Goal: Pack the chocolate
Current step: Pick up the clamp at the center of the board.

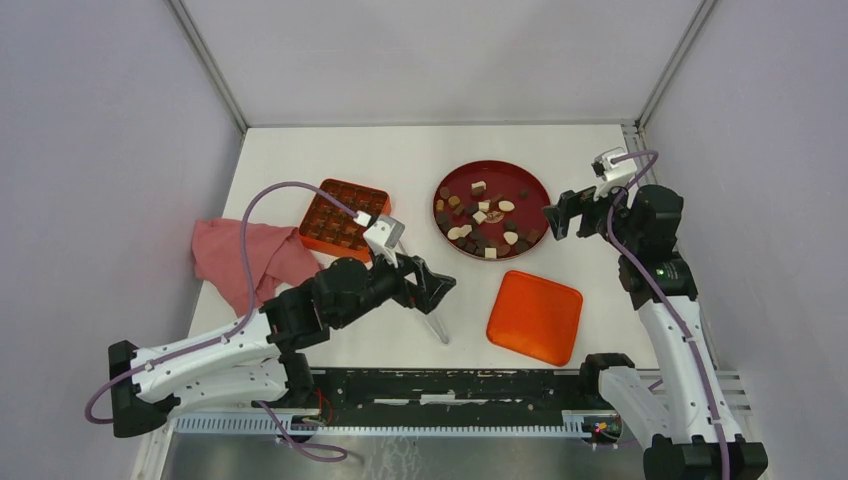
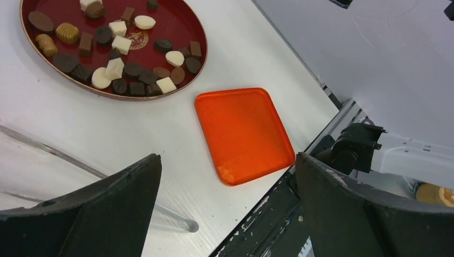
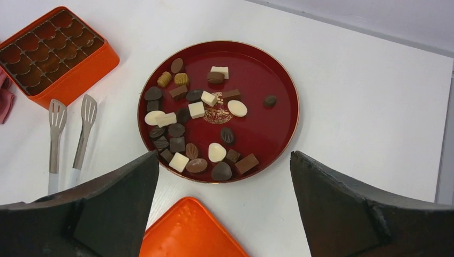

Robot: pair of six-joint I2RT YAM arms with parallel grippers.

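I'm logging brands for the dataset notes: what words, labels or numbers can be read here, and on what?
No readable text in any view.
Gold emblem at the centre of the red plate: too small to read.
Orange lid, orange box, tongs: no print visible.

Dark-red plate (image 1: 500, 172) sits far-right on the white counter (image 1: 400, 160). Orange compartment box (image 1: 342, 215) is toward the left edge, pink rag (image 1: 245, 255) bunched right beside it. Orange lid (image 1: 535, 316) lies flat by the near edge, tongs (image 3: 88, 111) to its left.
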